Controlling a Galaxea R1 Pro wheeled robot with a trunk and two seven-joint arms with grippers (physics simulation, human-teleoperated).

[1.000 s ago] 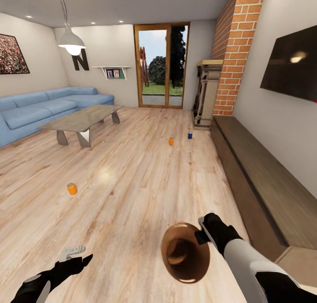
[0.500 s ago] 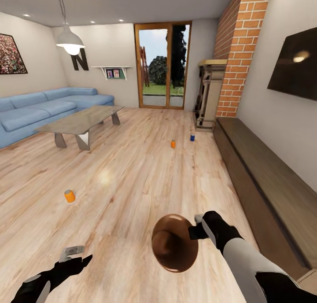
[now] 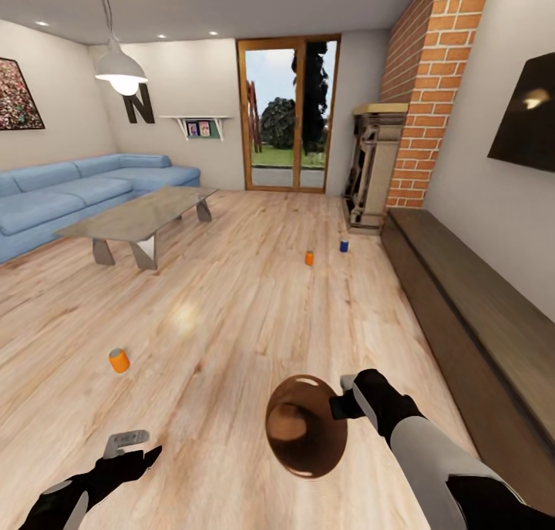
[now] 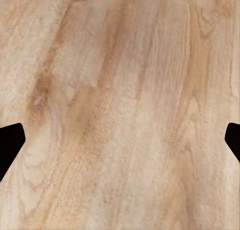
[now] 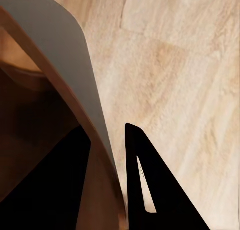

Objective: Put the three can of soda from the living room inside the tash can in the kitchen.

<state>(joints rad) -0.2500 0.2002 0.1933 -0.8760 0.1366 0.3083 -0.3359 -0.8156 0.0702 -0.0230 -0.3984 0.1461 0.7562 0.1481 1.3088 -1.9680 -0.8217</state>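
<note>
Head view: we stand in the living room on a wood floor (image 3: 231, 322); our right claw (image 3: 344, 401) pinches the rim of the trash can (image 3: 306, 436), which hangs tilted with its coppery-brown inside facing the camera; right wrist view confirms this, with one dark finger (image 5: 150, 190) outside the pale grey wall of the can (image 5: 75, 64) and the other finger inside against the brown lining. Our left claw (image 3: 127, 441) hovers low over the floor with nothing between its fingers; left wrist view shows its fingertips (image 4: 10, 142) spread wide at both edges over bare planks (image 4: 120, 109).

Three soda cans stand upright on the floor: a near orange can (image 3: 118, 360) ahead of the left claw; a far orange can (image 3: 309, 258) mid-room; a blue can (image 3: 344, 246) just beside it, near the end of the long dark low cabinet (image 3: 462, 314). All three are well apart from the trash can.

A glass-topped low table (image 3: 139, 214) stands before the blue sofa (image 3: 77, 187); a brick chimney (image 3: 428, 91) rises at the right; a black TV (image 3: 532, 114) hangs on the right wall; a wood-framed glass door (image 3: 289, 114) shows garden greenery; a pendant lamp (image 3: 119, 68) hangs at the upper left.
</note>
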